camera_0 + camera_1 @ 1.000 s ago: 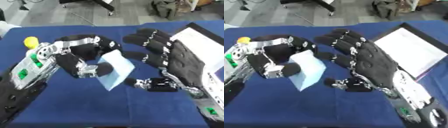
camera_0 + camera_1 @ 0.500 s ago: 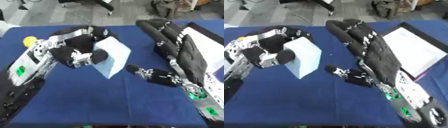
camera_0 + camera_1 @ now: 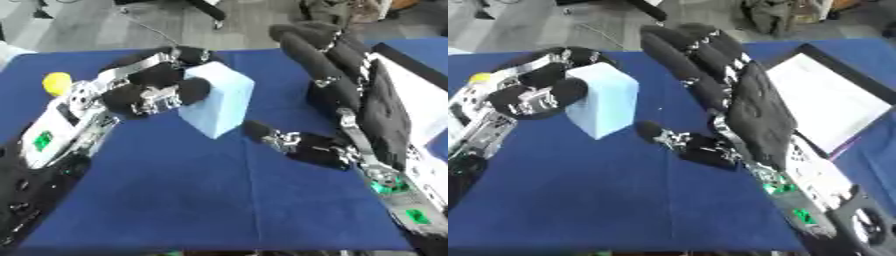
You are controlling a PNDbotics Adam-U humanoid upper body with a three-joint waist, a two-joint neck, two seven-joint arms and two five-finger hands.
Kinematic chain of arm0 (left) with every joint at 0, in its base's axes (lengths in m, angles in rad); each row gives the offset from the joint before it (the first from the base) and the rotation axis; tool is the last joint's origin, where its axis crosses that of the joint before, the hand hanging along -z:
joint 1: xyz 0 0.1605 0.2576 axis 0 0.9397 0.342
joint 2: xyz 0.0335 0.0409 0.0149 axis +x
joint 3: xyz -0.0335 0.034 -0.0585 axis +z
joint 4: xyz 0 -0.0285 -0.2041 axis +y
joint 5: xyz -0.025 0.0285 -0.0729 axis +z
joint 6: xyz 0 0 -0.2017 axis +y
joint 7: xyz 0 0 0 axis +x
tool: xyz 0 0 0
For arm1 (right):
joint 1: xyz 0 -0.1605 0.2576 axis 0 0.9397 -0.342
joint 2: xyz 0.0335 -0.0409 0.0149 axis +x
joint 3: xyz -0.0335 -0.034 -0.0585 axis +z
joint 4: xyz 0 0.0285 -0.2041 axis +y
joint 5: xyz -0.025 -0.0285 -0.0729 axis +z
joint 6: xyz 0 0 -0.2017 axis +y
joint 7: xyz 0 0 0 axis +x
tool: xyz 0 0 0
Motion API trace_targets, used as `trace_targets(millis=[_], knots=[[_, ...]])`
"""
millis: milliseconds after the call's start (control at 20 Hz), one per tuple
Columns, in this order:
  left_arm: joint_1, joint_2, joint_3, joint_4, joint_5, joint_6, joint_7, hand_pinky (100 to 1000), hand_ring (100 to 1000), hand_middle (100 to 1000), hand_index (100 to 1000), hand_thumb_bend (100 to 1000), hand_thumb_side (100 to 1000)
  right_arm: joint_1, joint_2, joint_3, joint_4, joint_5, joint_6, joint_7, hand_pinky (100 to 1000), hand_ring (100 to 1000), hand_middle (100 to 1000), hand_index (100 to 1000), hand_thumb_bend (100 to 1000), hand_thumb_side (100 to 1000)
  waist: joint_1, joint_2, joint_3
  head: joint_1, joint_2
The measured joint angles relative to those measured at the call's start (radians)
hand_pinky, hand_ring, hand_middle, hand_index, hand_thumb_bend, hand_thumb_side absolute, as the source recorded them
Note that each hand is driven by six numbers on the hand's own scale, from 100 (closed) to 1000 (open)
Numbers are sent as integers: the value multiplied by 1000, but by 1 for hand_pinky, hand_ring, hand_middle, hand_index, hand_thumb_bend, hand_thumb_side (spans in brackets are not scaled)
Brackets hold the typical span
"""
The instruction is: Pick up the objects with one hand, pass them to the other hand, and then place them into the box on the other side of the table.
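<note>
Holding a pale blue, matte rectangular foam-like block (image 3: 219,104) above the dark blue cloth-covered table (image 3: 219,200), with the black-and-silver left hand (image 3: 149,92) curled round the block's left face and upper corner, thumb pressed on the near side. Tilted so the long axis leans up and away, right face and lower corner bare. Facing that bare side, well within reach yet apart from it: the black right hand (image 3: 745,107), fingers straight and spread upward, thumb stretched out toward the block's lower end. Nearer for the handover, judging by the gap. Lying behind the right hand, at the right edge: a shallow black-rimmed box with a white floor (image 3: 833,100). Resting far left: a small yellow rounded thing (image 3: 57,82).
</note>
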State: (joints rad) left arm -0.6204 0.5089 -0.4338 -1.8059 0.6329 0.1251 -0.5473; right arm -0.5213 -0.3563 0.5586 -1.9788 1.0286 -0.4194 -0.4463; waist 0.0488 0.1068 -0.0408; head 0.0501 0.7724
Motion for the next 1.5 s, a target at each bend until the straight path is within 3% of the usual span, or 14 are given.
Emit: trace_targets(millis=[300,650,1500], knots=[[-17,-8,-3,0,18,18,20,793,632,609,627,100,443,-13,0,23,0,4,-73,49,779,772,830,970,565,100,-1,1,3,-6,0],[-31,-17,-18,-1,31,35,27,794,635,610,627,100,440,-30,1,22,-1,-20,-101,79,761,757,820,960,556,100,-1,4,6,-10,0],[-40,-39,-67,-33,37,77,-3,795,643,612,628,100,439,-32,9,23,-1,8,-1,43,699,704,772,911,426,100,0,4,5,-16,0]])
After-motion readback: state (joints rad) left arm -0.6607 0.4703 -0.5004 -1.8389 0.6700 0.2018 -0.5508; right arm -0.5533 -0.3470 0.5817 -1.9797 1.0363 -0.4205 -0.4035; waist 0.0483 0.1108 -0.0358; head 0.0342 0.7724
